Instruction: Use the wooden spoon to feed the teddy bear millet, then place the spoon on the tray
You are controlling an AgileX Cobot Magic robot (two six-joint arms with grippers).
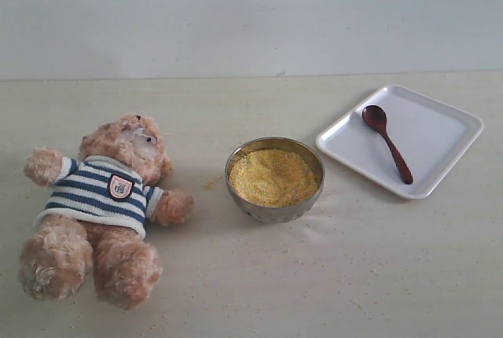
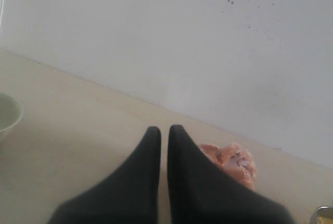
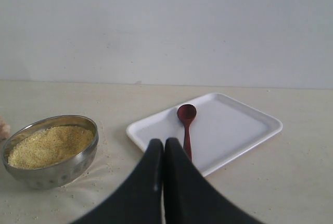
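Observation:
The teddy bear (image 1: 106, 204) lies on its back at the left of the table in its striped sweater; part of its head (image 2: 231, 161) shows past my left gripper (image 2: 164, 130), which is shut and holds nothing. Golden millet (image 1: 273, 175) fills the metal bowl (image 1: 275, 211) in the middle, also seen as the metal bowl (image 3: 49, 174) with millet (image 3: 49, 145). The wooden spoon (image 1: 387, 141) lies on the white tray (image 1: 440, 126) at the right. My right gripper (image 3: 164, 143) is shut and empty, just short of the wooden spoon (image 3: 186, 122) on the tray (image 3: 234, 130). Neither gripper appears in the exterior view.
A few spilled grains (image 1: 209, 185) lie on the table left of the bowl, and more are scattered around the bowl's base (image 3: 104, 169). A pale wall (image 1: 251, 16) rises behind the table. The rim of a whitish dish (image 2: 8, 114) shows in the left wrist view.

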